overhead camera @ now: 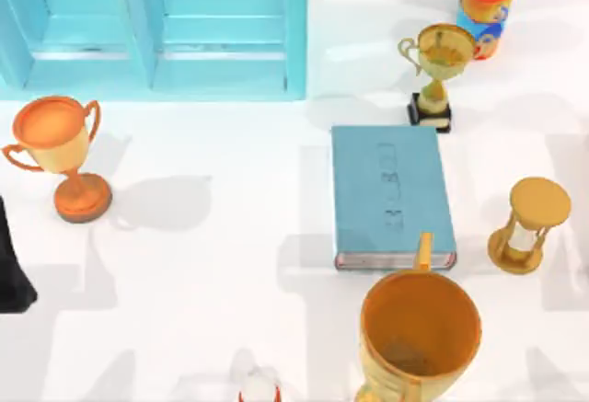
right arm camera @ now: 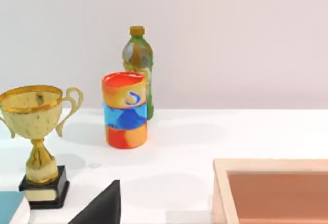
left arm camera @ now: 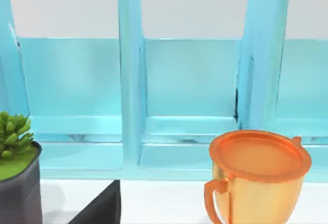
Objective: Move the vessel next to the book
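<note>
The vessel is the big orange-gold handled cup just in front of the book. The book (overhead camera: 391, 195), a large teal-blue hardcover with white page edges, lies flat right of the table's middle; one corner of the book (right arm camera: 7, 206) also appears in the right wrist view. A dark wedge of my left gripper (left arm camera: 97, 206) shows low in the left wrist view, facing the blue shelf. A similar dark wedge of my right gripper (right arm camera: 100, 206) points toward the back wall. A black shape (overhead camera: 11, 273) at the left edge looks like my left arm.
The vessel stands just in front of the book. An orange trophy (overhead camera: 55, 154) is far left, a gold trophy (overhead camera: 440, 66) behind the book, an hourglass (overhead camera: 527, 225) to its right. A blue shelf (overhead camera: 152, 25), colourful can (overhead camera: 485, 11), potted plant (left arm camera: 15, 183) and wooden tray (right arm camera: 271, 190) are around.
</note>
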`<state>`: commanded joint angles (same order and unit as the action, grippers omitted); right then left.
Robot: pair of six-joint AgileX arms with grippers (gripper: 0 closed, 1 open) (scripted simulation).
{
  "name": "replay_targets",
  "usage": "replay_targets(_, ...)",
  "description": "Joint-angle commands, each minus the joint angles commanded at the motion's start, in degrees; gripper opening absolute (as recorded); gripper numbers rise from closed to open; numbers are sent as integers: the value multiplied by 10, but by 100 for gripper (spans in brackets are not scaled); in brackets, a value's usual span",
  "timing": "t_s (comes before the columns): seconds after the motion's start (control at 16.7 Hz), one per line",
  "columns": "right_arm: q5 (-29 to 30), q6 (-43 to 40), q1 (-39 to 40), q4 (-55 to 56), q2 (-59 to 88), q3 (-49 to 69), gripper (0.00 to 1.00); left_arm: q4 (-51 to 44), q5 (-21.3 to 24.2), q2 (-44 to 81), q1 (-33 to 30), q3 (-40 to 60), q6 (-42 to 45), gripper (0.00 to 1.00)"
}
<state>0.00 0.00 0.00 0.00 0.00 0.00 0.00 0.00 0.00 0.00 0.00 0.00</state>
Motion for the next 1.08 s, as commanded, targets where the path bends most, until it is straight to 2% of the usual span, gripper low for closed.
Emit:
replay_targets(0.24, 0, 0, 0, 0, 0, 0, 100, -13, 0, 13, 7, 10, 17, 100)
replay_targets(0.48, 0, 0, 0, 0, 0, 0, 100, -86, 0, 87, 46, 69, 125, 100)
replay_targets(0.72, 0, 0, 0, 0, 0, 0, 100, -204, 0, 207, 108, 164, 321, 100)
replay_targets(1.08, 0, 0, 0, 0, 0, 0, 100, -416, 0, 422, 220, 334, 703, 100)
